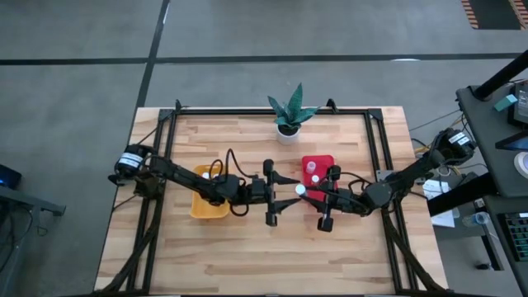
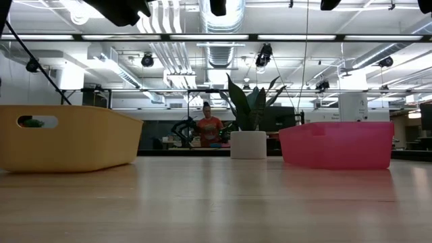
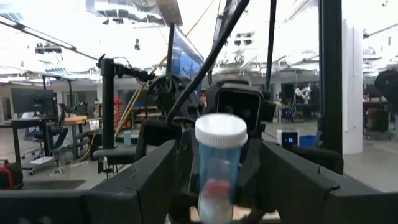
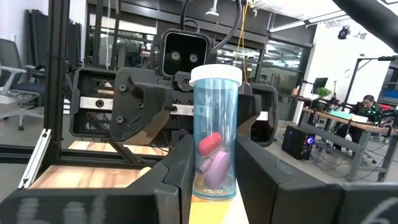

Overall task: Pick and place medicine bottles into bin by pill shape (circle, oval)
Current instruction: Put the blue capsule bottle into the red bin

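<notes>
Now | right end effector (image 4: pixel 214 186) clamps upright medicine bottle (image 4: pixel 216 134) mid-table | left end effector (image 3: pixel 214 186) facing it, fingers spread

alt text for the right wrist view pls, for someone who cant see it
A clear bottle with a white cap stands upright between the right gripper's dark fingers, holding a red pill and a purple one. The left gripper faces it close behind, with a workshop beyond.
</notes>
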{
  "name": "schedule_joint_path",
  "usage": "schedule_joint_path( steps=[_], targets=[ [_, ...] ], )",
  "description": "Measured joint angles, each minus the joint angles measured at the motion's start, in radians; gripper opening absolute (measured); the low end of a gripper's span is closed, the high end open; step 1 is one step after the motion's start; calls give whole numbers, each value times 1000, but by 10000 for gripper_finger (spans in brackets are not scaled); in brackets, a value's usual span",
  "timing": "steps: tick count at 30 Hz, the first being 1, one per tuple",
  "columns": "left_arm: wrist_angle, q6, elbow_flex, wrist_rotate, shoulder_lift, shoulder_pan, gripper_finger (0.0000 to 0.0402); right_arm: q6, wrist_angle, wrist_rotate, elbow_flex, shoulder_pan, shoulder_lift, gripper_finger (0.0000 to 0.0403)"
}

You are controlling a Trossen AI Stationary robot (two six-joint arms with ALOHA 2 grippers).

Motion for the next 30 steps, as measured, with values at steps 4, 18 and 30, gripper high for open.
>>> schedule_joint_path(
  steps=[4, 18, 30],
  targets=[
    [3, 2, 43, 0, 47, 0, 215, -2, 0, 2, 0, 0, 0, 91],
    [3, 8, 68, 14, 75, 0, 215, -9, -3, 3, -2, 0, 0, 91],
    [3, 9, 67, 15, 68, 0, 188, -10, -2, 2, -2, 0, 0, 91]
  ],
)
